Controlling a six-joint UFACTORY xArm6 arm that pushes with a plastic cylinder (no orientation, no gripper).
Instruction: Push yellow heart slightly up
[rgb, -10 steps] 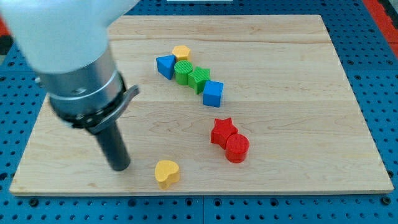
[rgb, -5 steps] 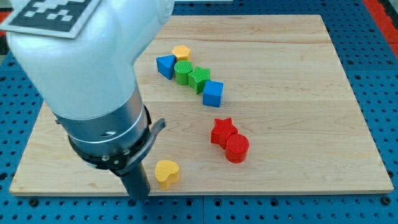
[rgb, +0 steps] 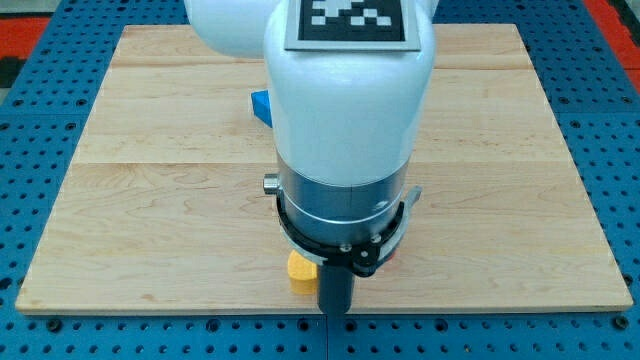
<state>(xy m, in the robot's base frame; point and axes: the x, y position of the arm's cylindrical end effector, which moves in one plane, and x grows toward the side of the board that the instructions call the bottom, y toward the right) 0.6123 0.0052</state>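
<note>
Touching: my tip (rgb: 335, 311) sits low in the middle of the picture, right beside the yellow heart (rgb: 301, 271), on the heart's right and a bit lower.
Fingers: I have no fingers, just a dark rod (rgb: 336, 290), so nothing opens, closes or holds.
Yellow heart: near the bottom edge of the desk (rgb: 150, 200), just left of the middle; only its left part shows, the rest is behind the rod and arm.
Arm: the big white and grey arm (rgb: 345, 130) fills the middle of the picture from the top down and hides much of the desk.
Blue block: a small corner of a blue block (rgb: 261, 105) peeks out left of the arm, in the upper middle; I cannot tell its shape.
Desk: pale wood, on a blue base with holes (rgb: 30, 120).
</note>
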